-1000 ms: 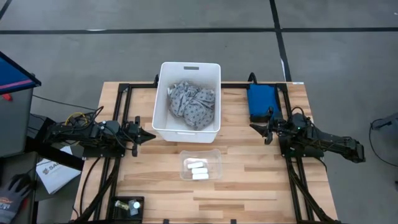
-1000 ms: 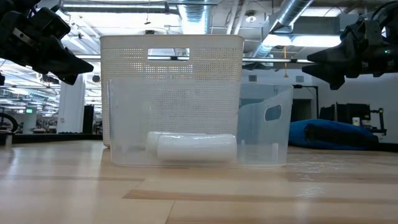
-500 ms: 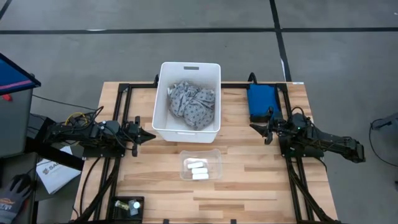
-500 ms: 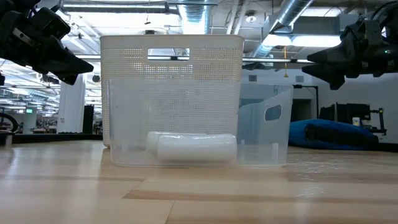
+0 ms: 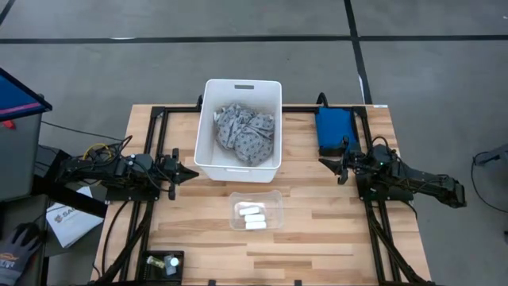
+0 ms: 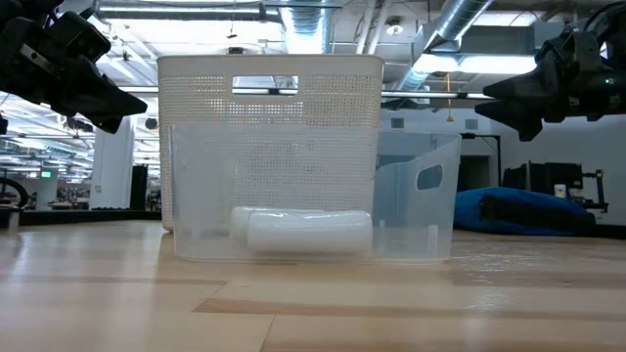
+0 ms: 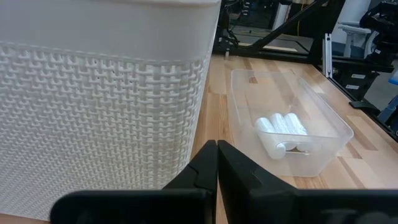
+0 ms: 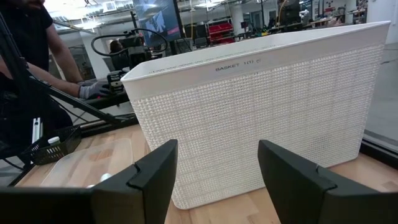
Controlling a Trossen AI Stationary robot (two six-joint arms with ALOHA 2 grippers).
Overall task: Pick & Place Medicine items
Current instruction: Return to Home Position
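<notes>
At the far left edge, beside the table, a grey-gloved hand of a person rests near a sheet of white paper; its print is too small to read. A small black mesh bin sits at the wooden table's front left corner and holds a couple of tiny bottles.

The left gripper hangs above the table's left side, its two dark fingers pressed together with nothing between them, pointing at the side wall of the tall white woven-plastic bin. That wall fills much of the left wrist view and stands directly ahead of the gripper. A crumpled grey patterned cloth lies inside the bin. The word "BASKET" is moulded into its rim; the small characters after it cannot be made out.

Just in front of the bin stands a clear shallow plastic tray. The medicine items, short white cylinders, lie side by side in it, well apart from both grippers.

Right of the bin lies a blue rectangular padded pouch. The right gripper hovers just beside the pouch's near end, fingers partly open and empty, facing the bin's other wall. Beyond that, the right wrist view shows a person's dark sleeve.
</notes>
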